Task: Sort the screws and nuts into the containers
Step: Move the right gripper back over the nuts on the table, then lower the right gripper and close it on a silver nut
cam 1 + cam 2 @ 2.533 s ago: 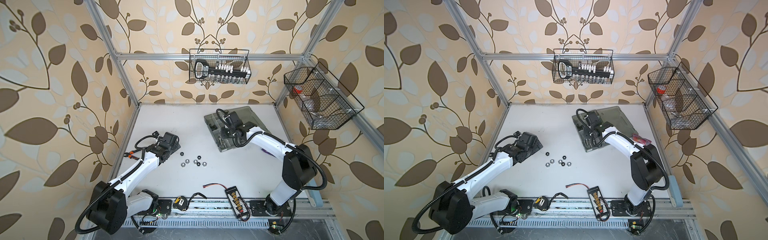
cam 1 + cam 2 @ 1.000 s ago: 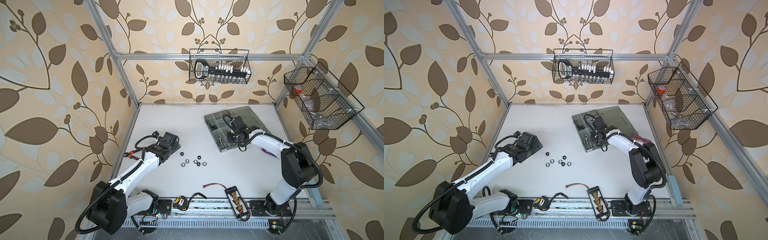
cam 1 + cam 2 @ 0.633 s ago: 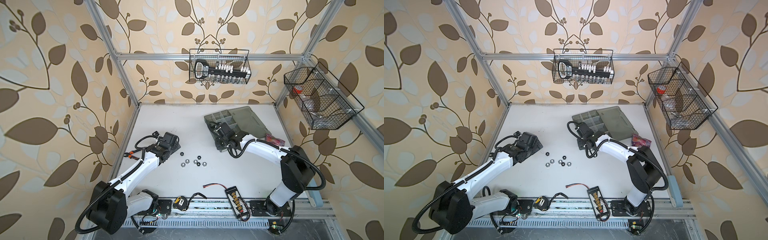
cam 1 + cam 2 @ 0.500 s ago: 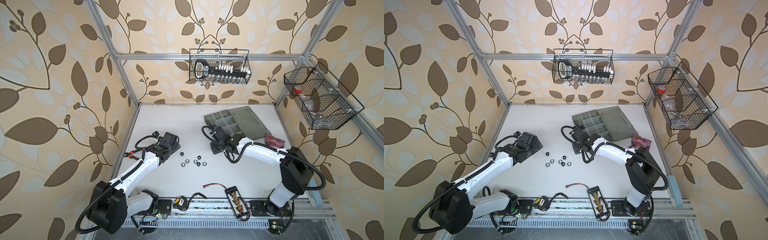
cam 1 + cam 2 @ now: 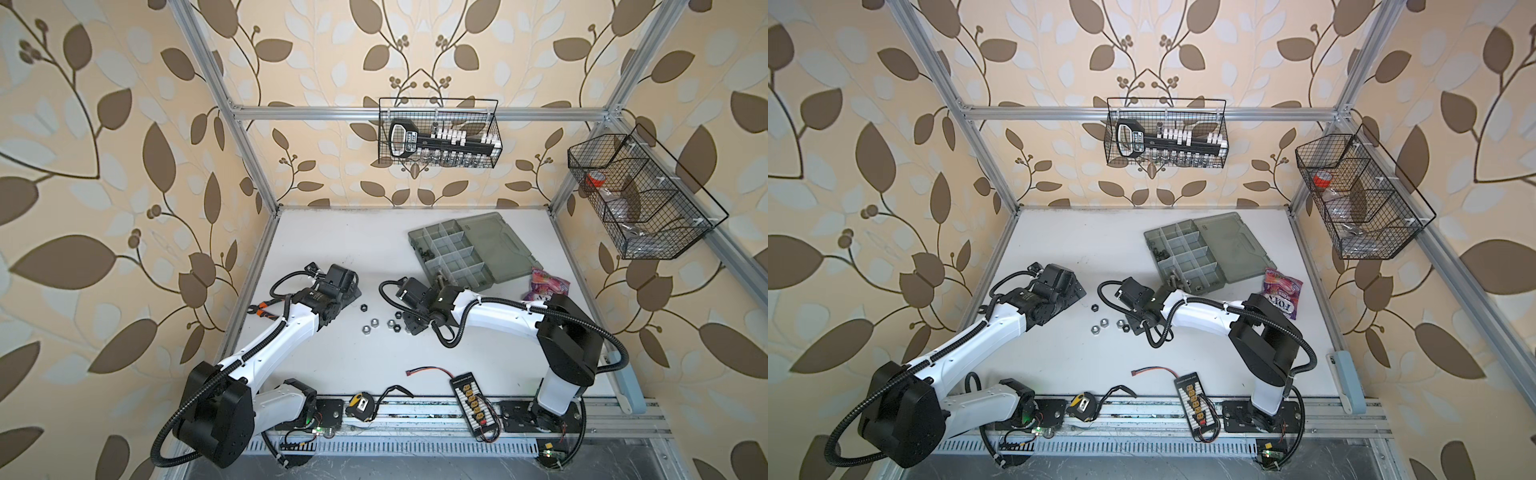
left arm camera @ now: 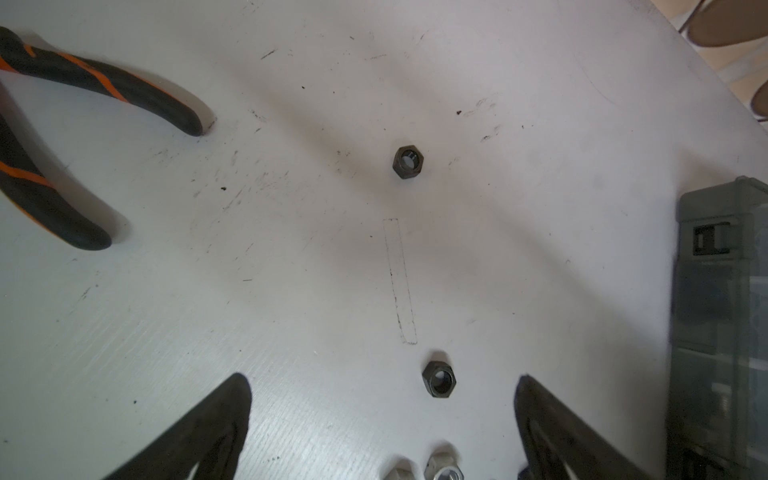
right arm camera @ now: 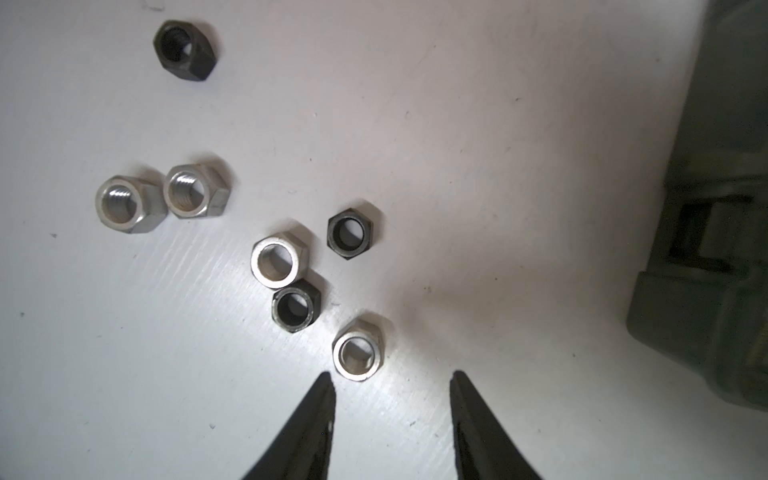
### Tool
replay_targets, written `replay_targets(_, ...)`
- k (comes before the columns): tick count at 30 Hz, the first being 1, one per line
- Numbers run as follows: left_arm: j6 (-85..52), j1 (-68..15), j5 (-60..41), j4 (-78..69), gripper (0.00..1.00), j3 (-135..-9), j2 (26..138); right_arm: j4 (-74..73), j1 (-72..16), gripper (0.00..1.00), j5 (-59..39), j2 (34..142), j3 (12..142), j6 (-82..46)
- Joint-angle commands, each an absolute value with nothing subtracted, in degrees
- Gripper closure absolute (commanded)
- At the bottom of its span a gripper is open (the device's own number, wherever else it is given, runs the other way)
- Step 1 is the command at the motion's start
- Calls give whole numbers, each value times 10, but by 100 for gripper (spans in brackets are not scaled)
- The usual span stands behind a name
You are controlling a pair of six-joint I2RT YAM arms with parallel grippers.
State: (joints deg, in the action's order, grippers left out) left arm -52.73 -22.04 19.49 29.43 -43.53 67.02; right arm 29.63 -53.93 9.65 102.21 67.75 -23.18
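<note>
Nut [image 7: 357,351], silver, is being targeted by parted, empty right claw [image 7: 390,374]; centring is being advised before closing. Left claw [image 6: 382,377] is being held wide open.

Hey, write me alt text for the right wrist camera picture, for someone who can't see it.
Seven loose nuts, four silver and three black, lie on a white table. The right gripper points at them with its jaws open and empty, the nearest silver nut just beyond the tips. A grey organizer case fills one edge.
</note>
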Motion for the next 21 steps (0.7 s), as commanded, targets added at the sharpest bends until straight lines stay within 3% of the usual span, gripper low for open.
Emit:
replay_targets(1,-535,-216,202,302,1,-452,665,302,-544,52,77,1038,690,-240)
replay_targets(21,-536,-216,208,306,1,-449,661,299,-551,48,76,1102,704,-234)
